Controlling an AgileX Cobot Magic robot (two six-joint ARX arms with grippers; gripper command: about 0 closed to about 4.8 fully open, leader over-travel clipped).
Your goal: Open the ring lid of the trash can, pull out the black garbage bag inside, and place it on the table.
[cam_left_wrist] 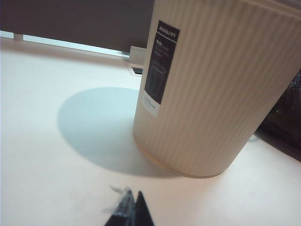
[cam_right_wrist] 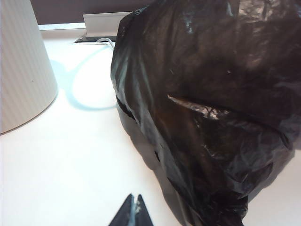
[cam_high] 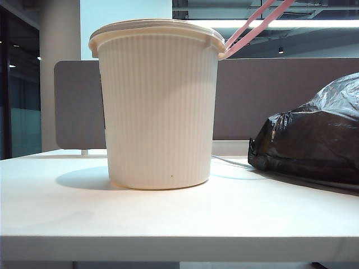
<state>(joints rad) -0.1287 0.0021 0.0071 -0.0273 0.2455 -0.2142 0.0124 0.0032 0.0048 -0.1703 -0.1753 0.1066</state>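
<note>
Unreadable label (cam_left_wrist: pixel 159 66) on trash can (cam_left_wrist: pixel 211 89)

one trash can (cam_high: pixel 158 106) stands on the one white surface (cam_high: pixel 168 218). one pink ring lid (cam_high: pixel 252 25) is tipped up at its rim. one black garbage bag (cam_high: pixel 314 134) lies beside it. two pincers, left pincer (cam_left_wrist: pixel 131 207) and right pincer (cam_right_wrist: pixel 134 212), both closed, empty.

The trash can (cam_high: pixel 159 106) is stood on the table (cam_high: pixel 168 218), left of the garbage bag (cam_high: pixel 314 140), which is laid apart from it. The ring lid (cam_high: pixel 252 25) is tipped up at the can's right rim. A partition (cam_high: pixel 269 95) is set behind both.
</note>
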